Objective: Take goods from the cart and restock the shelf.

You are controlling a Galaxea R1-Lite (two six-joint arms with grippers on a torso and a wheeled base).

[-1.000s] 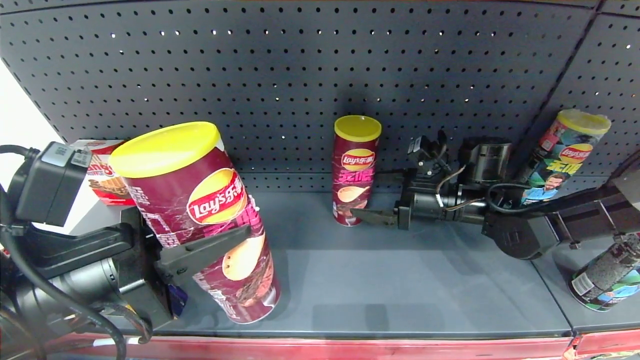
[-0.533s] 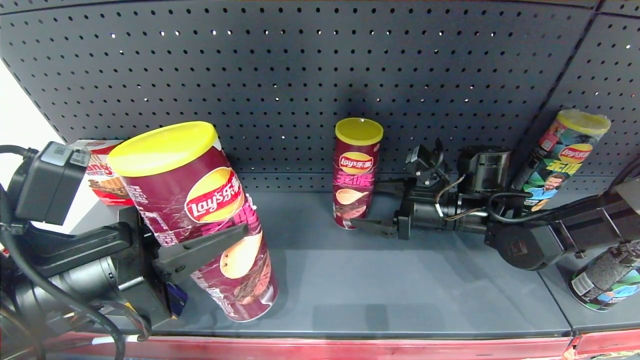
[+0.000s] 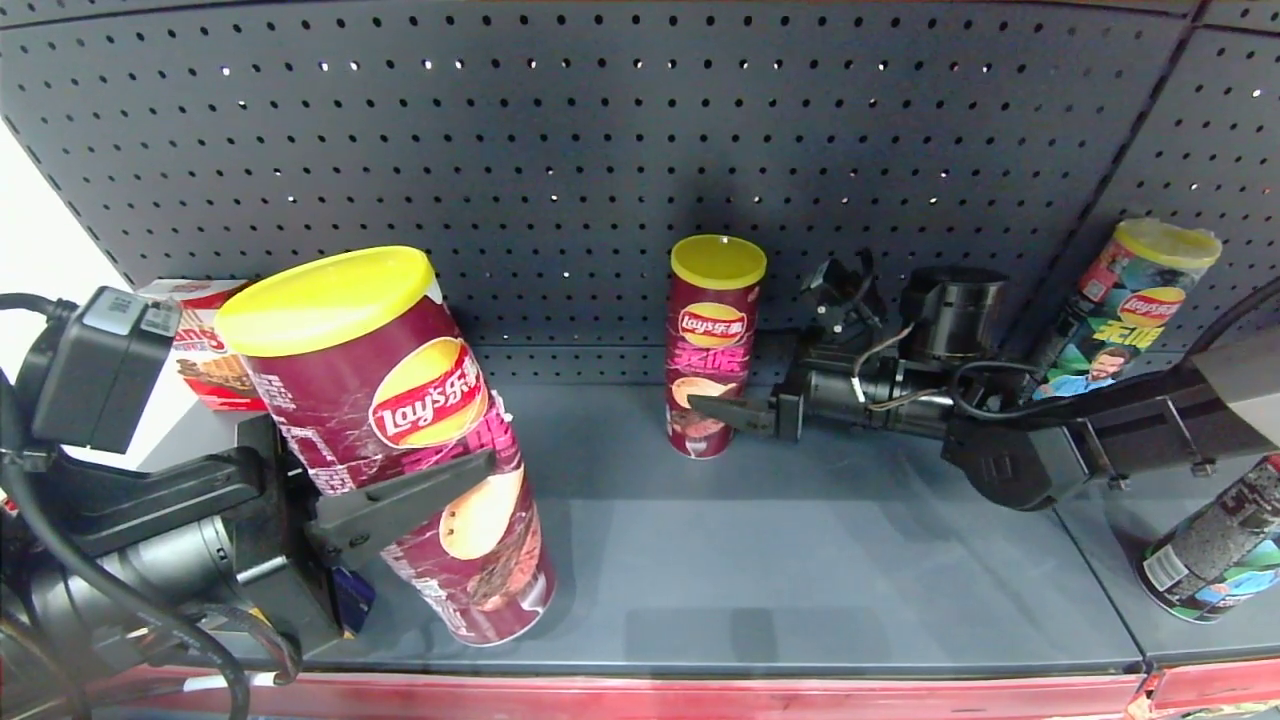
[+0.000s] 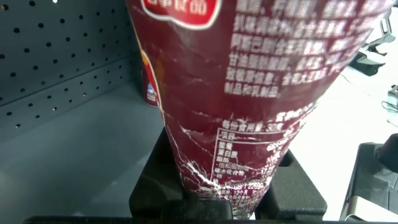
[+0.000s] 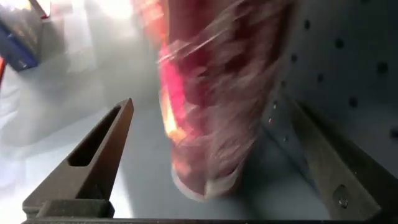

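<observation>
**Two chip cans, one held and one straddled**

The near can [image 3: 385,440] fills the lower left of the head view. It leans a little, and its base is near the front edge of the shelf [image 3: 800,570]. The left gripper [image 3: 430,490] is clamped across its lower middle. The far can [image 3: 712,340] stands upright at frame centre, close to the pegboard [image 3: 600,130]. The right gripper [image 5: 211,106] is spread wide with a jaw on either side of it, not pinching.

Both cans are tall, narrow tubes with glossy maroon wrap, a yellow lid and a metal bottom rim. I judge them light and stiff, yet easy to dent, slick under the pads and quick to topple. The best hold looks to be at mid-body or lower, squeezing gently and staying clear of the lid.
</observation>
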